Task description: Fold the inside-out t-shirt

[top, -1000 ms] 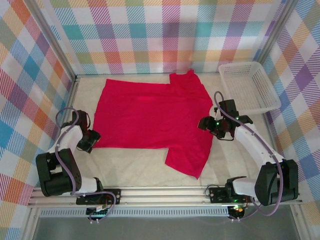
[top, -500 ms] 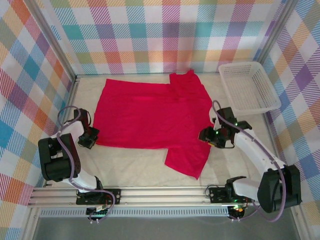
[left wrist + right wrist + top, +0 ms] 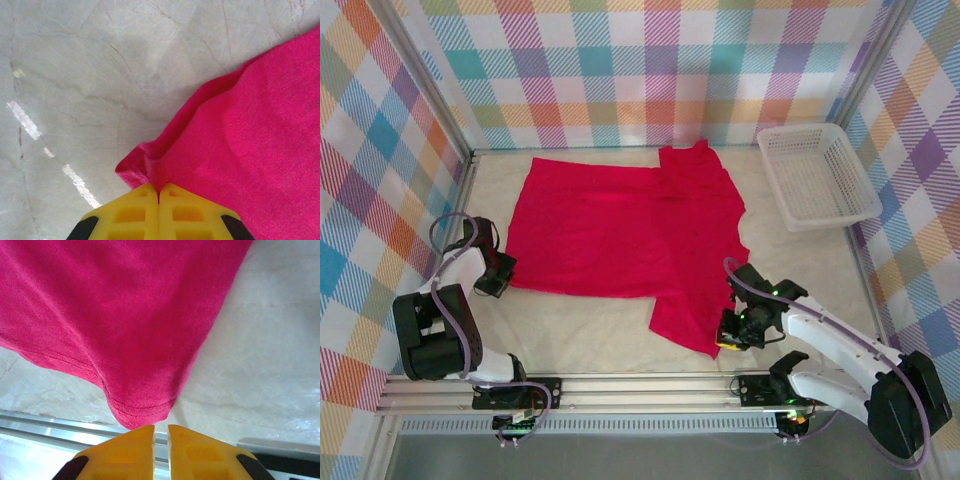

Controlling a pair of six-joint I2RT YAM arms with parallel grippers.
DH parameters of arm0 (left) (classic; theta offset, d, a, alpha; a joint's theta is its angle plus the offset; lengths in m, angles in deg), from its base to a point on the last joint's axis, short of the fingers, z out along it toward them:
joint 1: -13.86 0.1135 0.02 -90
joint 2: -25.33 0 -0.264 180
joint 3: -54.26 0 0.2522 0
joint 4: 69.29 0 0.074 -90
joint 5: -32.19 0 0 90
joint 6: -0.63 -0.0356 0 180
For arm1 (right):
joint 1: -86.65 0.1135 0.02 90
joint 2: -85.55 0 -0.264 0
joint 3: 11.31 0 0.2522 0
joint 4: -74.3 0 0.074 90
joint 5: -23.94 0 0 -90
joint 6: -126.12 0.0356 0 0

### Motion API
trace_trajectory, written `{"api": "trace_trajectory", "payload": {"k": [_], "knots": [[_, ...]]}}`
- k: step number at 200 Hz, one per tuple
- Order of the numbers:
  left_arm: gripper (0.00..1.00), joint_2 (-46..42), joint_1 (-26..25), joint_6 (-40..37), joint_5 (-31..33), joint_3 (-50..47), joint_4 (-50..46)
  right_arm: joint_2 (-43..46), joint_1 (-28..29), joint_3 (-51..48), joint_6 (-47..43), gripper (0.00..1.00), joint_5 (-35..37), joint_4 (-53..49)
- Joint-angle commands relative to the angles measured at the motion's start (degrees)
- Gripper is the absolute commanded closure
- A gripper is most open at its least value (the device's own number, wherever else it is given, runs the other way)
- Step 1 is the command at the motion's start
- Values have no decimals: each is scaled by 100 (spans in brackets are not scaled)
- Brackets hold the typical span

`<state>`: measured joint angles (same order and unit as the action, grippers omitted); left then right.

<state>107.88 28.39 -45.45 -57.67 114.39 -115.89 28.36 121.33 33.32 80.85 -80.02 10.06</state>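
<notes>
The inside-out t-shirt (image 3: 620, 235) lies spread flat on the pale table, bright red, one sleeve toward the back and one toward the front rail. My left gripper (image 3: 505, 278) is at its near left corner. In the left wrist view the left gripper (image 3: 159, 192) is shut on a pinched fold of the t-shirt (image 3: 240, 130). My right gripper (image 3: 723, 343) sits at the front sleeve's corner. In the right wrist view the right gripper (image 3: 160, 427) has only a narrow slit between its yellow fingers, with nothing in it. The t-shirt hem (image 3: 142, 412) ends just beyond the tips.
A white mesh basket (image 3: 817, 175) stands at the back right. The metal front rail (image 3: 640, 385) runs close below the right gripper and shows as the rail (image 3: 50, 425) in the right wrist view. Plaid walls enclose the table on three sides.
The left gripper closed on the shirt's near left corner. The right arm swung from the shirt's right edge down to the front sleeve corner, its jaws narrowing.
</notes>
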Motion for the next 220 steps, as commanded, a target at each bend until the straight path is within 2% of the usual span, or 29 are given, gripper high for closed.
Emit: {"api": "trace_trajectory", "payload": {"k": [1, 27, 51, 82, 101, 130, 147, 184, 220], "knots": [[100, -162, 71, -38, 131, -78, -129, -145, 268, -136, 384, 82, -46, 82], [100, -170, 75, -25, 105, -203, -41, -405, 397, -215, 495, 66, -81, 421], [100, -153, 74, -47, 90, -209, -63, -665, 534, -279, 630, 61, -113, 776], [100, -223, 82, -42, 126, -196, -123, -1104, 574, -390, 745, 61, -118, 1336], [100, -294, 76, -48, 160, -157, -232, -1368, 574, -330, 707, 66, -14, 1514], [100, -447, 77, -77, 294, -55, -504, -1539, 575, -119, 554, 90, 101, 1307], [100, -586, 79, -111, 426, 79, -817, -1270, 575, 166, 353, 100, 310, 607], [100, -1126, 90, -128, 495, 421, -1664, -130, 575, 985, 152, 100, 1059, -1058], [100, -1762, 95, -238, 107, 512, -2303, 300, 575, 1659, 123, 100, 1082, -1963]]}}
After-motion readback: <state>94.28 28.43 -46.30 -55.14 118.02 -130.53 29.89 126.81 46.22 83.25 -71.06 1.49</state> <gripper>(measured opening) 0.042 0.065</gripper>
